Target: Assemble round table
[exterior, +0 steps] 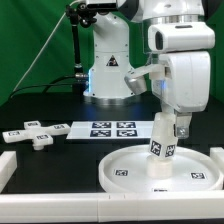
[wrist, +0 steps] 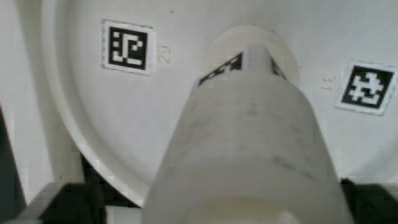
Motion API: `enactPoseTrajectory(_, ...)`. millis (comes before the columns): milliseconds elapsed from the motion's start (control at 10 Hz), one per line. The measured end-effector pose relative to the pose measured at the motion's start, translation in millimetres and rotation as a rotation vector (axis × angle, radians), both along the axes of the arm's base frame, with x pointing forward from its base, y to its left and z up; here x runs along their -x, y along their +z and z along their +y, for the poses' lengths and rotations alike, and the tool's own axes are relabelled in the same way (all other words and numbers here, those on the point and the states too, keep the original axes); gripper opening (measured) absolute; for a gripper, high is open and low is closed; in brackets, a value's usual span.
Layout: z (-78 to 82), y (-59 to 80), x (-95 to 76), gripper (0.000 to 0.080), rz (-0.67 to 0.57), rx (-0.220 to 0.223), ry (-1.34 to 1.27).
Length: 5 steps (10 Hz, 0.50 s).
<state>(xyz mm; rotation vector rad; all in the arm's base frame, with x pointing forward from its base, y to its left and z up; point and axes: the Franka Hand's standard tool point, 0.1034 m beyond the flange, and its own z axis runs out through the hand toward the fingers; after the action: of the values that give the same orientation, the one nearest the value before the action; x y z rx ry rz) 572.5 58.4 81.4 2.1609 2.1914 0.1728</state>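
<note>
The large rimmed round disc [exterior: 160, 171] lies flat on the table at the exterior view's lower right. My gripper [exterior: 171, 128] is open around the short thick cylinder leg [exterior: 163, 142], which stands a little tilted with its lower end at the middle of the disc. In the wrist view the leg [wrist: 246, 130] fills the middle and reaches down to the disc [wrist: 107, 110], whose tags show on either side. The cross-shaped foot piece [exterior: 33, 135] lies on the table at the exterior view's left.
The marker board [exterior: 104, 129] lies flat behind the disc. A white border rail [exterior: 4, 172] runs along the exterior view's left edge, another [exterior: 216, 160] at the right. The robot base [exterior: 108, 66] stands at the back.
</note>
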Motion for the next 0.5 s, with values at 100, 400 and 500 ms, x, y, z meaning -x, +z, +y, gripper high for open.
enactPoseTrajectory(100, -1.6, -0.9, 1.1, 0.0649, 0.002, 0.000, -0.003)
enactPoseTrajectory(400, -6.9, -2.8, 1.8, 0.0649, 0.007, 0.001, -0.009)
enactPoseTrajectory(500, -10.4, -2.9, 1.6, 0.0507, 0.008, 0.001, -0.013)
